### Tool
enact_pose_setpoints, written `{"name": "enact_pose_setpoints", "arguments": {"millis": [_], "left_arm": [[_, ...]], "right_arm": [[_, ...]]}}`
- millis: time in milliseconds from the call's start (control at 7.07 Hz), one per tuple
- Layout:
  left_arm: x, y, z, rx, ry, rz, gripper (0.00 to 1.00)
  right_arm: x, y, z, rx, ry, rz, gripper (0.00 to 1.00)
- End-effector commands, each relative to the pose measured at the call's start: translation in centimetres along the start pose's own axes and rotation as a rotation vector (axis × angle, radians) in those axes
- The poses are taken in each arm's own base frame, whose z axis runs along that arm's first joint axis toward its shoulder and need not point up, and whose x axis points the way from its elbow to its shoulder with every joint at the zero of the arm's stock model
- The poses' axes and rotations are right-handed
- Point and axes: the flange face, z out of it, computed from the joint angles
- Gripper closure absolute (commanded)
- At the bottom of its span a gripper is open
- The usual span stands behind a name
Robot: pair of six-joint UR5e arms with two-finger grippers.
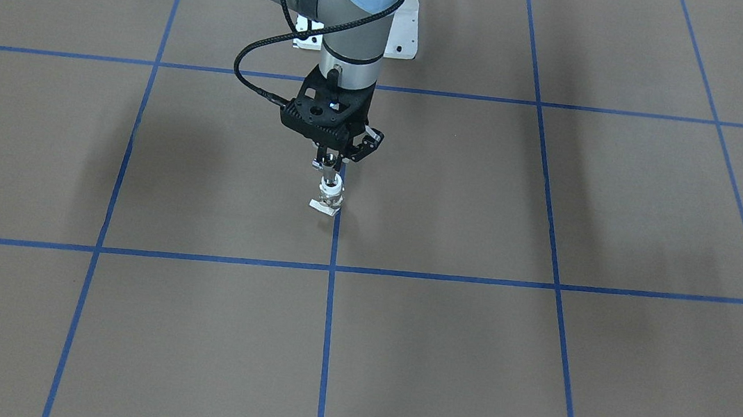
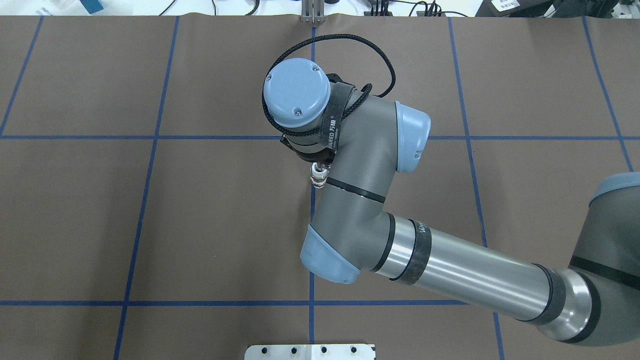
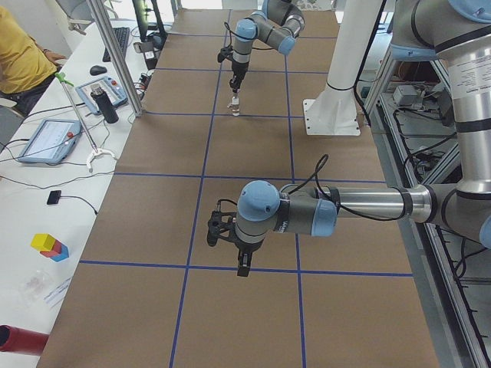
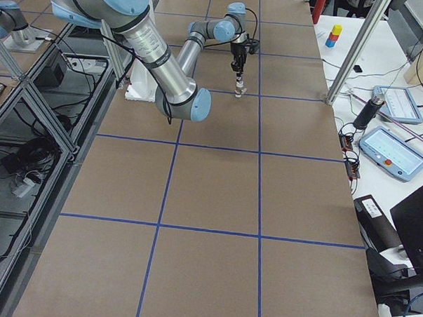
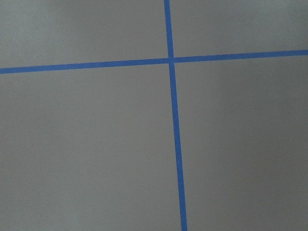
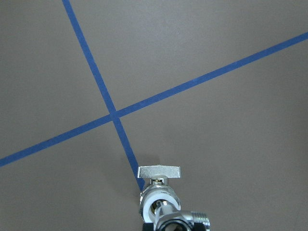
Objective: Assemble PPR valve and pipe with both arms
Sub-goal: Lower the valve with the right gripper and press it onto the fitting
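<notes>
The table is covered edge to edge with a brown mat. Blue tape divides it into large squares. A white bolted pedestal stands at the robot's side of the surface. Along the opposite side runs a white bench carrying two tablets and a small stack of coloured blocks. A person in a yellow shirt sits at its far end.

The right arm reaches across to the central tape line, wrist pointing straight down. The right gripper has its fingers drawn together and clamped on the upper end of the PPR valve. The valve hangs vertically below the fingers, directly over the central tape line and inside the square nearest the pedestal. Its lower end hangs well above the mat.

From the right wrist camera the valve shows three parts:
- a flat silver handle tab at the lowest point, lying crosswise;
- a round white collar above it;
- a bright chrome body with a threaded side port, nearest the fingers.

The left arm extends high over a separate square, well apart from the valve. The left gripper points down at bare mat. Whether its fingers are apart or together cannot be told.
</notes>
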Motion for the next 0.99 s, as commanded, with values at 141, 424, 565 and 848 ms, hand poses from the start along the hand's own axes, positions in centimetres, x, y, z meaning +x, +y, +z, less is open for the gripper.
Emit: {"name": "enact_pose_setpoints", "arguments": {"millis": [141,424,565,848], "left_arm": [[0.0,0.0,0.0,0.000,0.000,0.001,0.00],[0.0,0.0,0.0,0.000,0.000,0.001,0.00],[0.1,-0.1,0.0,0.000,0.000,0.001,0.00],[0.0,0.0,0.0,-0.001,0.000,0.000,0.00]], "right_arm": [[0.0,0.0,0.1,0.000,0.000,-0.001,1.00],[0.0,0.0,0.2,-0.001,0.002,0.000,1.00],[0.0,0.0,0.6,-0.002,0.009,0.000,1.00],[-0.4,-0.1,1.2,-0.002,-0.001,-0.003,1.00]]}}
